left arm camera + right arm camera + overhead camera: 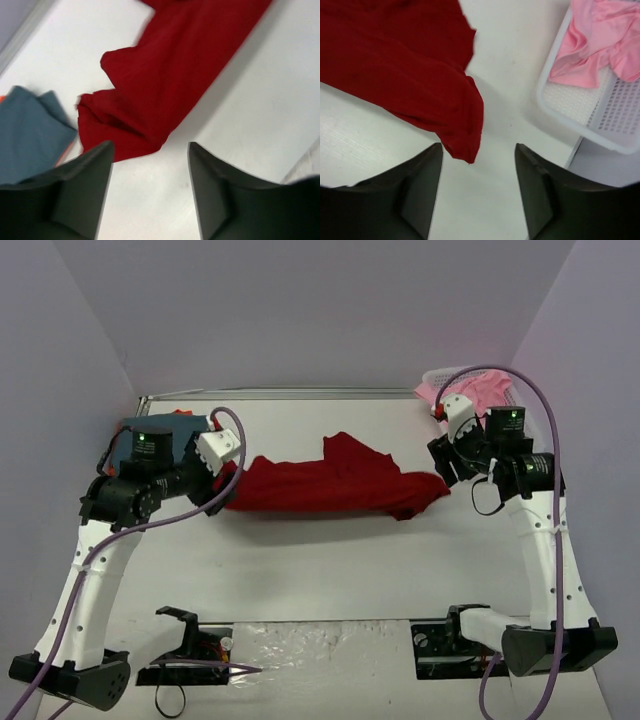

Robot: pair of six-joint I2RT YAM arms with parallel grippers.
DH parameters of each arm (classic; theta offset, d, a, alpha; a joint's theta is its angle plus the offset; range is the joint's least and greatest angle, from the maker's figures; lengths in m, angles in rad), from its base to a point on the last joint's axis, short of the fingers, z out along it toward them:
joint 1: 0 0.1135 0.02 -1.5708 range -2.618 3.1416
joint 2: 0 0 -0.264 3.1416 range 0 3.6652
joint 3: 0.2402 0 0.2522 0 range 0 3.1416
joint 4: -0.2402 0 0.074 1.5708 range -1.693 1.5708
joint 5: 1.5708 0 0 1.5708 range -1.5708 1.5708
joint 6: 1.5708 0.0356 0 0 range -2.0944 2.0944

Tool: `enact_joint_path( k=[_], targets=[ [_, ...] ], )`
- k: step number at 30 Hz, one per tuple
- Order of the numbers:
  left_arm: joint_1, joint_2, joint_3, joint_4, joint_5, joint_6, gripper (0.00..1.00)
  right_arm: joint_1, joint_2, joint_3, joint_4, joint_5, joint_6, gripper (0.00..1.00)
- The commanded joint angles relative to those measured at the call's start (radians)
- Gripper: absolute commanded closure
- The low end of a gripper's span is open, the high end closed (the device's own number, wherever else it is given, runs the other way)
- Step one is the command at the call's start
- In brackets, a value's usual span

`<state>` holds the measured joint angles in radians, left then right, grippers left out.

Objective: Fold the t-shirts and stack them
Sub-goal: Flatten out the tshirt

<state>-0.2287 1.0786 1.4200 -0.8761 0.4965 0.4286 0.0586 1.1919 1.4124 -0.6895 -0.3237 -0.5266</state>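
The dark red t-shirt (335, 483) lies stretched in a long band across the middle of the table; it also shows in the left wrist view (165, 75) and the right wrist view (400, 65). My left gripper (226, 480) is open and empty just above its left end. My right gripper (441, 466) is open and empty at its right end. The teal-blue t-shirt (27, 132) lies folded at the far left on the orange t-shirt (183, 413), of which only an edge shows. The light pink t-shirt (600, 42) lies crumpled in the basket.
The white lattice basket (600, 117) stands at the back right corner, close to my right gripper. Grey walls close in the table on the left, back and right. Black mounts and cables sit at the near edge (200, 645).
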Motion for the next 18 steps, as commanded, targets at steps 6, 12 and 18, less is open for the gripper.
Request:
enact_joint_path(
  k=[6,12,18],
  targets=[
    [-0.077,0.053,-0.107,-0.242,0.174,0.202,0.12,-0.002,0.069,-0.033,0.004,0.011,-0.021,0.28],
    [-0.077,0.106,-0.16,0.028,0.012,0.049,0.11,-0.002,0.233,-0.021,0.004,-0.041,-0.032,0.34],
    [-0.052,0.239,-0.185,0.231,-0.15,-0.085,0.11,0.0,0.422,0.011,-0.004,-0.147,-0.067,0.4]
  ],
)
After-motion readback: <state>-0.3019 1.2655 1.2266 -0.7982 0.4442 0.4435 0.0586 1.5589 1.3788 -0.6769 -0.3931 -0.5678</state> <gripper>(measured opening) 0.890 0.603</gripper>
